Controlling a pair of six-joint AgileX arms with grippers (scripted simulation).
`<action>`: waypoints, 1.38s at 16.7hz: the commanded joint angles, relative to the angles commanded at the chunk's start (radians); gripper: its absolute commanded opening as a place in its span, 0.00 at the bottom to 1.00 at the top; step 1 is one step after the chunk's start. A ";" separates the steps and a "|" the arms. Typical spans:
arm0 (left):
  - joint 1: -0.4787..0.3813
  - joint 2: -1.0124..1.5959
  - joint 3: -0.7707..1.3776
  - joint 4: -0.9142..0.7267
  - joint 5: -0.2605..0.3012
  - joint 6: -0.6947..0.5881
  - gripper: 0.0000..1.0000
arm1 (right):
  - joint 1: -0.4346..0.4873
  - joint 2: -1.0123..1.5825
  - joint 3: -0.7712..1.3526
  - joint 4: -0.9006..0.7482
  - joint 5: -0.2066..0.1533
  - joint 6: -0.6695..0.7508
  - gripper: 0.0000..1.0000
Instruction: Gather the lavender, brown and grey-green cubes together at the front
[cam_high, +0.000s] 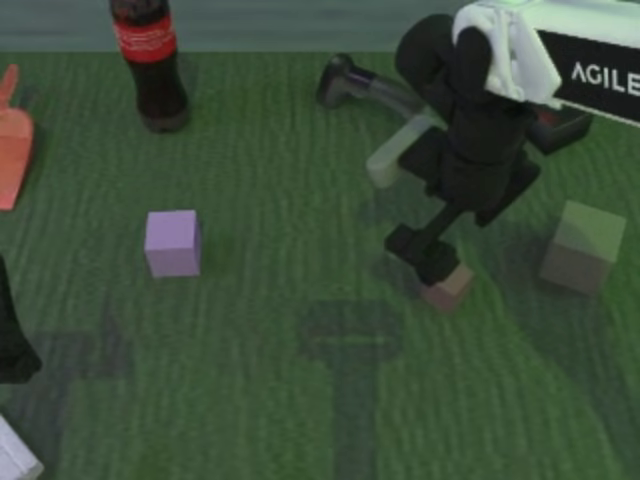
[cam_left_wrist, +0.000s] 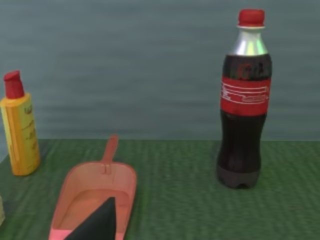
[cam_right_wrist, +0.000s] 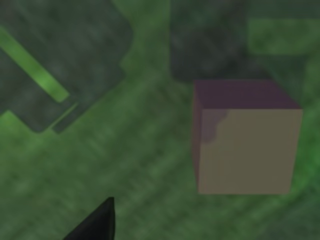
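1. Using the small dull brown matte cube (cam_high: 449, 287) as the landmark: it sat on the dark green ribbed carpet (cam_high: 260, 400), right of the table's middle and roughly halfway between back and front.
2. The right gripper (cam_high: 432, 258) was still above that brown cube, black fingers hanging over its back-left top corner. Honestly couldn't tell whether the claw was spread or closed, since the arm hid the tips from above.
3. In the right wrist view the brown cube (cam_right_wrist: 245, 137) took up part of the frame beside one dark fingertip (cam_right_wrist: 97, 222), with carpet between them.
4. The big muted grey-green matte cube (cam_high: 584, 246) sat right of the brown one and a touch farther back, near it but apart.
5. The mid-sized pale purple matte cube (cam_high: 172, 242) was well off to the brown cube's left, slightly farther back, on its own.
6. Far back-left of the brown cube stood a dark cola bottle with a red label (cam_high: 148, 62), upright. A salmon-pink plastic scoop (cam_high: 12, 140) lay at the left edge, farther left still.
7. A dark grey handheld thing (cam_high: 345, 82) lay back-left of the brown cube, near the arm; couldn't make out what it was.
8. The left gripper (cam_high: 12, 345) was parked at the left edge, far from the brown cube. Can't tell its claw state either.
9. The left wrist view showed the cola bottle (cam_left_wrist: 245, 100), the scoop (cam_left_wrist: 95, 200) and a yellow bottle with a red cap (cam_left_wrist: 19, 127).
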 joint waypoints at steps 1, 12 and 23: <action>0.000 0.000 0.000 0.000 0.000 0.000 1.00 | 0.000 0.000 0.000 0.000 0.000 0.000 1.00; 0.000 0.000 0.000 0.000 0.000 0.000 1.00 | 0.001 0.122 -0.164 0.287 0.001 0.003 1.00; 0.000 0.000 0.000 0.000 0.000 0.000 1.00 | 0.001 0.125 -0.168 0.292 0.001 0.003 0.47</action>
